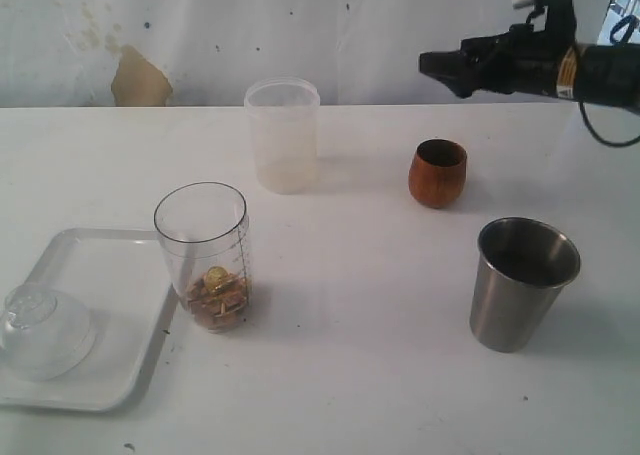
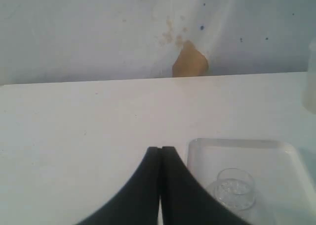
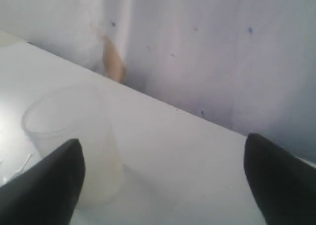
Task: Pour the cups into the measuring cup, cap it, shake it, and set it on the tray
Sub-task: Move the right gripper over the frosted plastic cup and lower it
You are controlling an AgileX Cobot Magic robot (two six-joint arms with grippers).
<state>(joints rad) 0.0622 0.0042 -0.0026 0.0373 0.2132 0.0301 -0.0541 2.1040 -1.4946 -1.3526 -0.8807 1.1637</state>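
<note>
1. The right gripper (image 1: 440,70) hangs in the air over the far right of the table (image 1: 360,375). Its jaws are spread wide with nothing between them. In its wrist view (image 3: 163,190) the two dark fingers (image 3: 49,185) frame bare table.
2. The wooden cup (image 1: 437,173) stands upright on the table below the gripper's tip, clear of it.
3. The tumbler (image 1: 283,135) stands upright close to the table's far edge, left of the wooden cup and well apart from it. In the right wrist view (image 3: 74,131) it shows beyond one finger.
4. The steel cup (image 1: 523,283) stands upright nearer the front right, with bare table all round it.
5. The measuring cup (image 1: 203,255) stands upright at the right rim of the tray (image 1: 110,265), with brown and gold pieces (image 1: 217,300) at its bottom. I cannot tell whether cup and rim touch.
6. The tray lies at the table's left front. A clear domed lid (image 1: 45,330) rests in its near left part, and the rest of the tray floor is bare.
7. The left gripper (image 2: 160,185) shows only in its wrist view. Its jaws are pressed together, holding nothing, in the air short of the tray (image 2: 276,153) and the lid (image 2: 232,188).
8. A wide stretch of bare table lies between the measuring cup and the steel cup.
</note>
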